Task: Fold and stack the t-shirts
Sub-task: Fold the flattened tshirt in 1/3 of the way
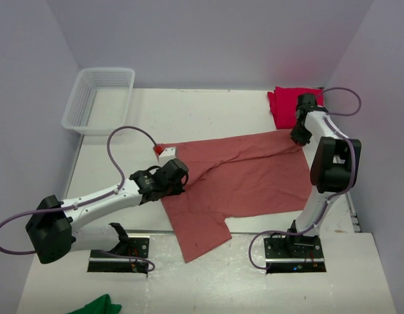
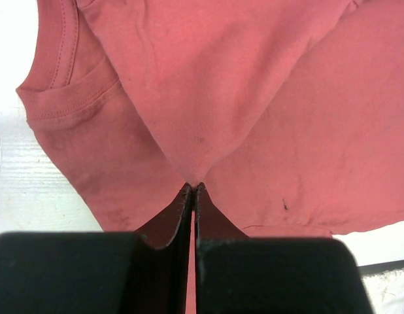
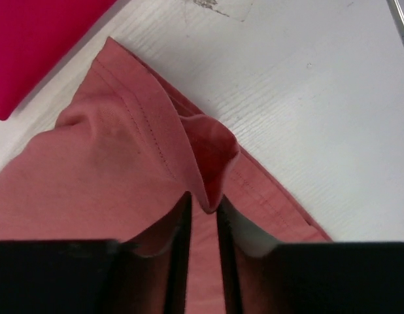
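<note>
— White table (image 1: 241, 108), lilac walls. Where's the salmon t-shirt (image 1: 254, 180)?
— Spread mid-frame. The left gripper (image 2: 193, 187), arm stretched low, pinches its left edge.
— And rightward?
— The right gripper (image 3: 203, 204), arm upright, releases the upper-right hem, near the crimson t-shirt (image 1: 286, 104).

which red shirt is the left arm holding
The big dusty salmon-red t-shirt spread across the middle: the left arm's jaws pinch its fabric, the right's are releasing it. The brighter crimson t-shirt lies at the far right, ungripped.
</note>
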Tool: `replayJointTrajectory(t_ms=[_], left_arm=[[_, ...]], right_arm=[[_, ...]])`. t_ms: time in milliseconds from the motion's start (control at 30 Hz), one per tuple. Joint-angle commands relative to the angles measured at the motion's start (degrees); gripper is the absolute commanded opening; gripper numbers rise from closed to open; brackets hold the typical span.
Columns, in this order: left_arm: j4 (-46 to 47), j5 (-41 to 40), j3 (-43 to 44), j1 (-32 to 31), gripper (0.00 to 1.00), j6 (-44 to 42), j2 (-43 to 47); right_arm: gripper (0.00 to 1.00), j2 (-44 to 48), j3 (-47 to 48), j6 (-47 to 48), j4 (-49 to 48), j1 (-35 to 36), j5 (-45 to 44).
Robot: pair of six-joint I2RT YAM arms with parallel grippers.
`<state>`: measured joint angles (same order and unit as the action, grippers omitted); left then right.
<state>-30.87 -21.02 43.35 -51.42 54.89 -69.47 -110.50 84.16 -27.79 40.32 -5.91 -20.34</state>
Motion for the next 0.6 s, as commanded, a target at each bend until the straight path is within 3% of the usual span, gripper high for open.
replayJointTrajectory(t_ms=[0,33,133,200,267,300,367,400,433,500,567], left_arm=[[2.1,-0.3,2.3,-0.2,0.0,-1.6,-0.2],[2.5,-0.3,2.3,-0.2,0.0,-1.9,-0.5],[3.3,0.0,2.5,-0.2,0.0,-2.5,-1.4],[3.5,0.0,3.0,-0.2,0.0,-2.9,-2.2],[3.2,-1.3,3.7,-0.2,0.0,-3.0,-2.9],[3.0,-1.9,4.0,-0.2,0.0,-3.1,-3.4],[2.5,-3.8,5.0,-0.2,0.0,-3.2,-4.3],[2.1,-4.4,5.8,-0.1,0.0,-3.1,-4.8],[1.7,-5.3,6.2,-0.1,0.0,-3.1,-5.8],[0.8,-6.4,7.4,-0.1,0.0,-3.1,-6.7],[0.3,-8.2,8.2,0.1,0.0,-3.1,-8.1]], right_arm=[[0.26,1.2,-1.0,-0.9,0.2,0.9,-0.7],[0.42,1.8,-1.5,-0.9,-0.5,1.2,-1.0],[0.7,6.9,-4.0,-0.6,-2.4,3.9,-4.2],[0.78,12.1,-6.0,2.9,-3.8,9.7,-1.3],[0.77,13.7,-6.1,4.3,-4.4,15.7,5.7],[0.74,14.3,-6.2,4.5,-4.7,17.4,14.4],[0.64,14.4,-6.6,4.8,-7.0,23.1,18.4],[0.51,14.3,-6.8,4.9,-8.0,24.8,20.0],[0.45,13.7,-5.9,4.9,-8.1,26.9,21.2],[0.36,11.7,-5.4,5.0,-8.7,28.2,25.7],[0.36,10.6,-5.4,5.0,-8.9,30.5,28.7]])
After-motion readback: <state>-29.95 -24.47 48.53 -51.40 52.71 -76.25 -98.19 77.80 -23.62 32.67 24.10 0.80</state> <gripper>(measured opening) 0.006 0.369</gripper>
